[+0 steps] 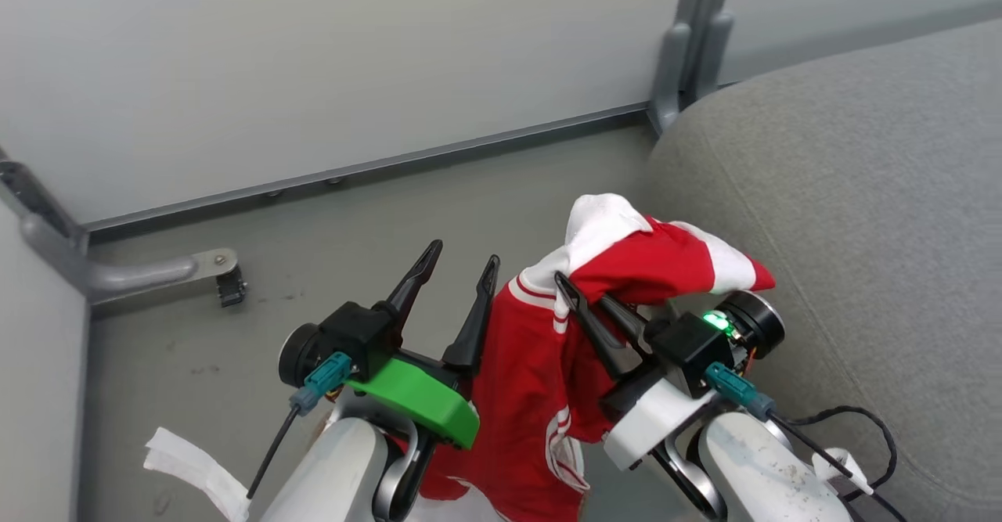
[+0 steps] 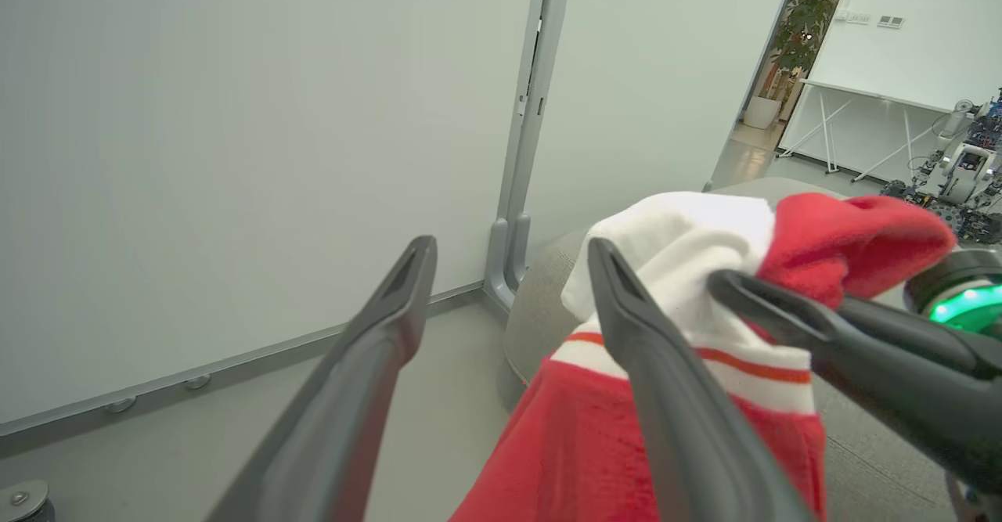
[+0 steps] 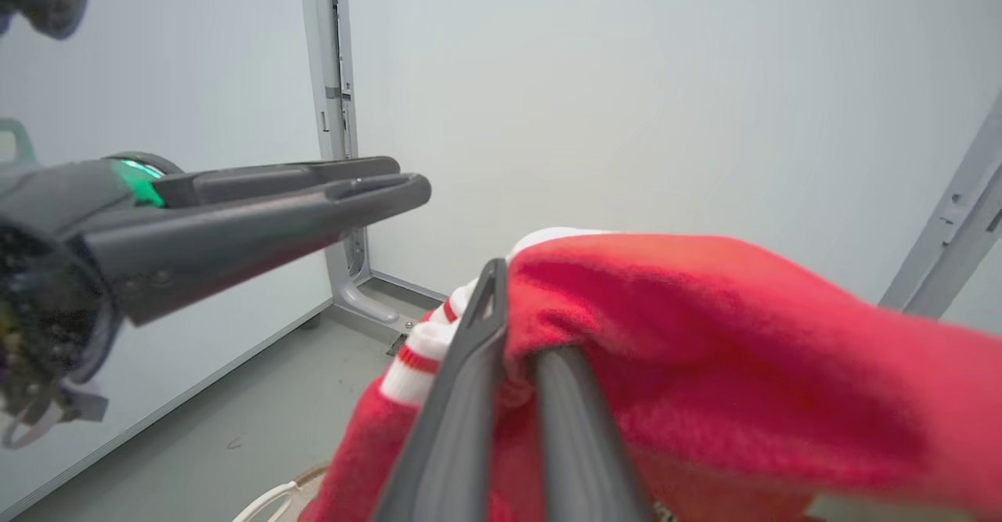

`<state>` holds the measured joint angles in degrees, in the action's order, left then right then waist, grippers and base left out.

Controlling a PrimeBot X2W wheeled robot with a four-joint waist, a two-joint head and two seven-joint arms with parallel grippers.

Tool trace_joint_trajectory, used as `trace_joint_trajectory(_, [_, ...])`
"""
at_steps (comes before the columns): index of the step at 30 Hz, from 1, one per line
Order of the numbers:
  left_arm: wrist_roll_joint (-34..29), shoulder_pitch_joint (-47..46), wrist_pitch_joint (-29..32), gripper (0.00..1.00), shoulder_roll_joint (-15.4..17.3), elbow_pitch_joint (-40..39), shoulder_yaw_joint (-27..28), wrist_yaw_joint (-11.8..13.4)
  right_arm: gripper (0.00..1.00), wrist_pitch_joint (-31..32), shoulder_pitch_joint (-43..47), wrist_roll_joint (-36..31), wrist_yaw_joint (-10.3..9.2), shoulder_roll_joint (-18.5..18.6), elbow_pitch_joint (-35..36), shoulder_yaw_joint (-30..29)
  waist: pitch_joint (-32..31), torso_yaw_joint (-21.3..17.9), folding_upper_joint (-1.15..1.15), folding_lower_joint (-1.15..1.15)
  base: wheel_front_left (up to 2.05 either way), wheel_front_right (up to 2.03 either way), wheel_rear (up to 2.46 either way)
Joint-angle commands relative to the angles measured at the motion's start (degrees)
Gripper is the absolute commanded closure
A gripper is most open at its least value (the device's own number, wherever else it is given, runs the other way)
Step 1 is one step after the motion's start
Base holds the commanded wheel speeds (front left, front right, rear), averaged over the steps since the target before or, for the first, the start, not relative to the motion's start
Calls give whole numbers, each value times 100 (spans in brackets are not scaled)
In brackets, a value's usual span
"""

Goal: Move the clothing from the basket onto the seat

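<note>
The clothing (image 1: 532, 365), a red jersey with white stripes and trim, hangs bunched from my right gripper (image 1: 583, 295), which is shut on its upper fold. The cloth drapes over those fingers in the right wrist view, where the right gripper (image 3: 520, 318) pinches the jersey (image 3: 704, 334). My left gripper (image 1: 460, 260) stands open just left of the jersey, with nothing between its fingers. In the left wrist view the left gripper (image 2: 509, 252) has one finger against the jersey (image 2: 579, 444). The grey seat (image 1: 845, 193) lies to the right. The basket is hidden below my arms.
Pale partition panels with grey metal posts (image 1: 689, 45) close off the far side. A post foot with a caster (image 1: 223, 275) sits on the grey floor at left. A white strip (image 1: 192, 463) lies at the lower left. A black cable (image 1: 861, 420) loops beside my right forearm.
</note>
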<state>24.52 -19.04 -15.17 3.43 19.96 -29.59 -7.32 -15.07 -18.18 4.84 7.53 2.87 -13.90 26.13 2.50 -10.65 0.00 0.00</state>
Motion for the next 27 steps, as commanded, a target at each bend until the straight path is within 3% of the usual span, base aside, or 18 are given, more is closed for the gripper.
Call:
trace_joint_trajectory(1, [-59,75,3,0,33,-4,93,-19,100,-15,12,52,-8,13,96,-17,203,-950,0,0,0,0,0])
trace_joint_trajectory(9, [-204,84,3,0,125,-15,255,-22,100,-15,-149,203,-8,8,538,-20,461,-1856,0,0,0,0,0])
trace_joint_trajectory(20, [-26,-362,3,0,318,123,-218,-24,100,-15,-90,167,-8,3,1302,-723,893,-2060,0,0,0,0,0])
trace_joint_trajectory(25, [16,-510,3,0,451,204,-364,-24,100,-15,-566,96,-8,32,1438,-1094,1212,-2092,0,0,0,0,0])
trace_joint_trajectory(27, [28,-555,3,0,527,210,-391,-24,100,-15,-977,30,-8,228,1448,-1247,1393,-2090,0,0,0,0,0])
